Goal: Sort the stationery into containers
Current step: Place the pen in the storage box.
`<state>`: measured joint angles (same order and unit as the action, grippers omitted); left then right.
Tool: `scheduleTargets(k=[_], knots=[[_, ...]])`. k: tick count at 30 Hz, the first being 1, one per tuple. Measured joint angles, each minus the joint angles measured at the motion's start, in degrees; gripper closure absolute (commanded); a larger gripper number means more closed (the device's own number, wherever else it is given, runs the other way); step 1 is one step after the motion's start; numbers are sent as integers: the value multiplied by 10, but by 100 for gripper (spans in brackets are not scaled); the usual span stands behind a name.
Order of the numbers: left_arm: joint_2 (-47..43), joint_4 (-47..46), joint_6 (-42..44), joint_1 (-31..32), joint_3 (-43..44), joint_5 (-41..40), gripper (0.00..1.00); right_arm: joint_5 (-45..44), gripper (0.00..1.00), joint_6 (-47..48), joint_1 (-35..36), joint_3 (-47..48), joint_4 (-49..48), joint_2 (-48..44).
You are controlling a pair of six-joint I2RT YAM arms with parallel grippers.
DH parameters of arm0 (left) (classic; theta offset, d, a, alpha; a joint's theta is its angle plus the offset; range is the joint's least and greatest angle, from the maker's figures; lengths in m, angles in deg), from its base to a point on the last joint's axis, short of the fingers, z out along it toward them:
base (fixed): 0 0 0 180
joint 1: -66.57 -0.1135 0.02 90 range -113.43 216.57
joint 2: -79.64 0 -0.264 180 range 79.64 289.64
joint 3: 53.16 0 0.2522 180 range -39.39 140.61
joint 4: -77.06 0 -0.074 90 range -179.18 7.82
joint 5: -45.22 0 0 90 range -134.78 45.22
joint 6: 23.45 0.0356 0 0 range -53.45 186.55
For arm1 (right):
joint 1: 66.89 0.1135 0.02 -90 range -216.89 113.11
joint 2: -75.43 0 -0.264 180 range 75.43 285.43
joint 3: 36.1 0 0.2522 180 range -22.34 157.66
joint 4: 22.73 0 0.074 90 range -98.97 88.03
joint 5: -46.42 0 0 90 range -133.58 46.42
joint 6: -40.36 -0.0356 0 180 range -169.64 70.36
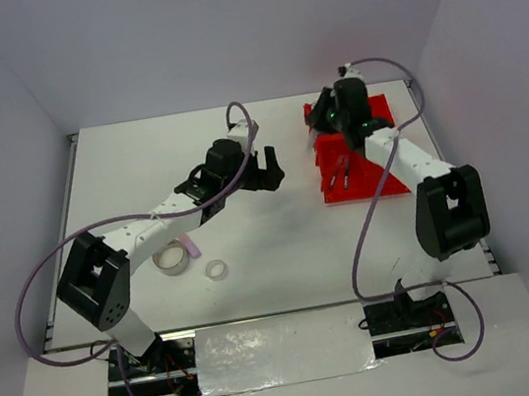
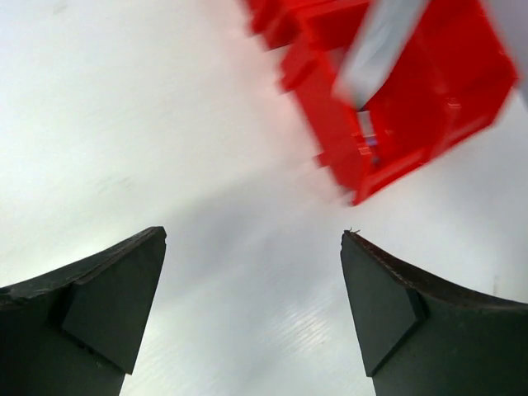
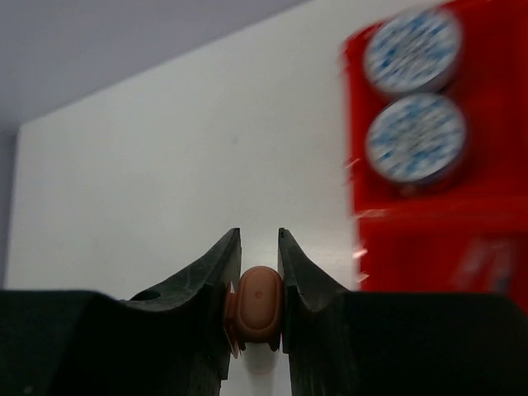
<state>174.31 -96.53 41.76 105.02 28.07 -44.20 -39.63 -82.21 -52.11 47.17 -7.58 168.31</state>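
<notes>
I get bright, even overhead light; the table point(image 1: 282, 245) shows only soft shadows. My left wrist view smears the tray point(image 2: 470, 82) with motion blur. On the right wrist, the round tins point(image 3: 415, 136) blur, but the orange-capped stick point(image 3: 258, 304) reads sharp.

High rear overview, two close wrist views, red tray point(image 1: 377, 111) common throughout.

Left arm point(image 1: 154, 224) stretched far and rightward, left gripper point(image 1: 267, 170) with jaws spread wide; right arm point(image 1: 409, 161) extended forward over the red tray, right gripper point(image 1: 330, 116) pinching an orange-capped stick point(image 3: 259, 307).
</notes>
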Motion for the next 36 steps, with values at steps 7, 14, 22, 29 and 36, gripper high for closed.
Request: scheduleTargets(k=[7,14,22,29,36], knots=[[-41,150,-55,-71,-8,-88,1,-142,100,94,-141,186,62,125],[-68,195,-70,-99,-51,-92,1,-165,98,132,-198,352,103,262],[-75,223,-80,-96,-60,-109,1,-153,78,135,-210,435,158,352],[-102,273,-131,-108,-60,-171,1,-143,30,127,-209,406,162,352],[-104,319,-178,-116,-56,-210,1,-142,29,127,-209,405,182,323]])
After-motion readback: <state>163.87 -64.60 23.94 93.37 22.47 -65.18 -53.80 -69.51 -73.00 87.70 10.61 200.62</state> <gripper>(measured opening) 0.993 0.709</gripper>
